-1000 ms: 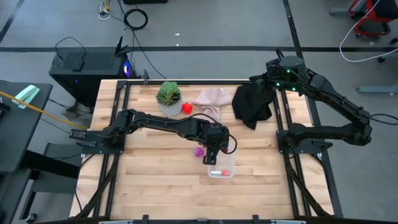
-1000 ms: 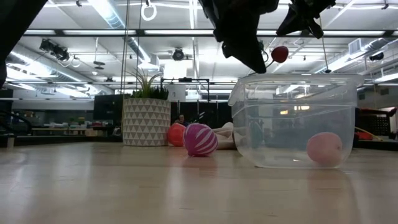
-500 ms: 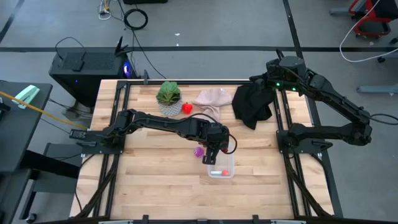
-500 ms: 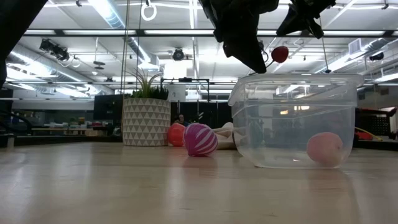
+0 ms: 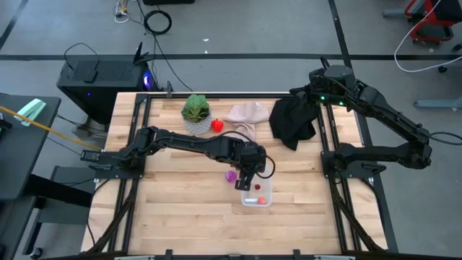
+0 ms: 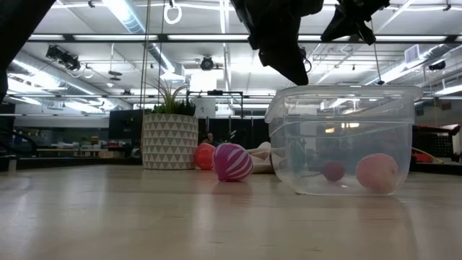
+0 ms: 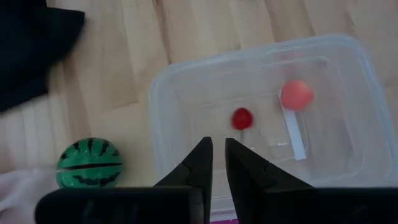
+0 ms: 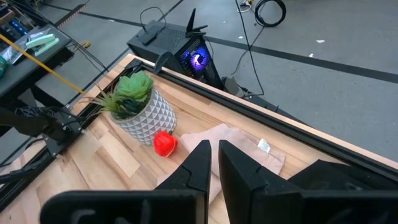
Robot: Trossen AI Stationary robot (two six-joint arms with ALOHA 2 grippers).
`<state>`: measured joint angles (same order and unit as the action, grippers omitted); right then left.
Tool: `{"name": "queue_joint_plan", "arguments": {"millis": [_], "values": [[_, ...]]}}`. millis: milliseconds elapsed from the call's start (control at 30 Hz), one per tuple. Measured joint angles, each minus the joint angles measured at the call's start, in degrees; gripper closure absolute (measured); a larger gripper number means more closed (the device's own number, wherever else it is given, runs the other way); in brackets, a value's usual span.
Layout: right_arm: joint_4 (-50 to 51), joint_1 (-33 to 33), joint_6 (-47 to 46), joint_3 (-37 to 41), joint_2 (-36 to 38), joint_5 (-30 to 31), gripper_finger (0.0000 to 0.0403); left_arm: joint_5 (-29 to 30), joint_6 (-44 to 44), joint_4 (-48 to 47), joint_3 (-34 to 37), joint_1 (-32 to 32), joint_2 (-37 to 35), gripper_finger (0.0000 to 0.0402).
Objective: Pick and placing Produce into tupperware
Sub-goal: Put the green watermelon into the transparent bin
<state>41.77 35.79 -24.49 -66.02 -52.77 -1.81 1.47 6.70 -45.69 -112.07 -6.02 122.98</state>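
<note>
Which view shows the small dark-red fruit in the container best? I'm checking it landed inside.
Left wrist view: cherry lies inside the tupperware, seen from above. Low view shows it blurred through the wall; high view, a speck; right wrist view, nothing.

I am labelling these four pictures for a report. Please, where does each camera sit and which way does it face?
High: above the table, looking down; both arms show.
Low: table height, facing tupperware; arm parts hang above.
Left wrist: above tupperware, left gripper below.
Right wrist: faces plant, right gripper below.
Shared: low and left wrist show the cherry.
</note>
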Motion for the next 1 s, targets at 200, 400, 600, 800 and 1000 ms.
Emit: {"name": "queue_joint_plan", "arguments": {"millis": [200, 400, 600, 800, 1000], "values": [[0.0, 0.0, 0.1, 0.0, 0.0, 0.0, 0.0365, 3.8, -6.8, 0.0, 0.0, 1.6, 0.0, 0.0349], [0.3, 0.0, 0.5, 0.0, 0.0, 0.0, 0.0365, 4.0, -13.7, -0.9, -0.4, 3.8, -3.0, 0.0342], [0.5, 0.0, 1.1, 0.0, 0.0, 0.0, 0.0365, 5.0, -13.6, 4.6, -0.4, 4.0, -8.7, 0.0339], [0.7, 0.0, 1.7, 0.0, 0.0, 0.0, 0.0365, 5.0, -11.6, 22.2, 0.0, 3.2, -12.8, 0.0352], [2.9, 0.0, 2.1, 0.0, 0.0, 0.0, 0.0365, 4.4, -13.0, 40.1, 0.1, 2.7, -14.8, 0.0361]]}}
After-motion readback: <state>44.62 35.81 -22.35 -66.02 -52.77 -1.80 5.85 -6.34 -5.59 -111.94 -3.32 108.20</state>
